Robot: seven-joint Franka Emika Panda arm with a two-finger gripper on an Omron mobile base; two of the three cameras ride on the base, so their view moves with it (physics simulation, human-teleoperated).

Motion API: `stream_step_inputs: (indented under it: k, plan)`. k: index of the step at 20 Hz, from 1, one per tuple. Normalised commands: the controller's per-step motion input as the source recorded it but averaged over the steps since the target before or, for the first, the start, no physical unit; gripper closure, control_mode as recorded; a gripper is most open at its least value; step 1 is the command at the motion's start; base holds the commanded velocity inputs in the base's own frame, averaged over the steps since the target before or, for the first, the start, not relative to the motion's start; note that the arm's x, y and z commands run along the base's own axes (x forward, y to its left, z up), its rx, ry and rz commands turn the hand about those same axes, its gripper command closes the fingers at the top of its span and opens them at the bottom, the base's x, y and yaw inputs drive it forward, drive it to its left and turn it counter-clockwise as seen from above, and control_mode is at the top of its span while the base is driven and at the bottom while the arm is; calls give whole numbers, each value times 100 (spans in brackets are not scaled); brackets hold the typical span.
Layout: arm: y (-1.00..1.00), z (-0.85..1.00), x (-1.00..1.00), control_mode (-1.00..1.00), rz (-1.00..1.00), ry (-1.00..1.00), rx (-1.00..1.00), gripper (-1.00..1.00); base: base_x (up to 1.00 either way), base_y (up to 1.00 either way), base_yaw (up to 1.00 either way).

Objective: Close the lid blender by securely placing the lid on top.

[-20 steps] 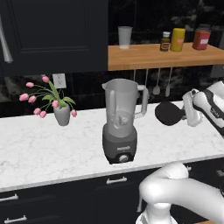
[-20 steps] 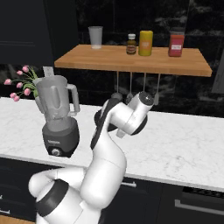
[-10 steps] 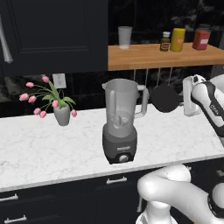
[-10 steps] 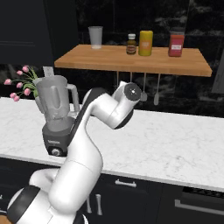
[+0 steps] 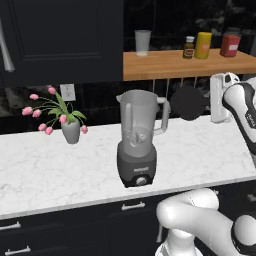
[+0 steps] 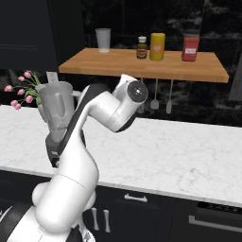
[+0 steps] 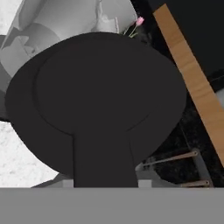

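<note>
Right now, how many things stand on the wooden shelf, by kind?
Cup: 1
Dark bottle: 1
Yellow jar: 1
Red jar: 1
Total: 4

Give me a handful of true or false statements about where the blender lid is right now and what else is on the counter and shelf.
1. The lid is already seated on the blender. False: it is held in the air to the right of the jar, whose mouth is open.
2. The lid is carried by the gripper. True.
3. A vase of pink flowers stands on the counter left of the blender. True.
4. The wooden shelf is bare. False: it holds a clear cup and three containers.
5. The blender lies tipped on its side. False: it stands upright on the white marble counter.
</note>
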Motion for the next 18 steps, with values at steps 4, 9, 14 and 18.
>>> stream_step_inputs:
  k: [4,9,14,18]
  plan:
    - [57,71,0,-100,8,0,0,100,0,0,0]
    - [27,53,0,-100,12,-3,0,100,0,0,0]
    - [0,19,-6,-100,9,-14,0,100,0,0,0]
    - [3,37,-26,-100,5,-13,0,100,0,0,0]
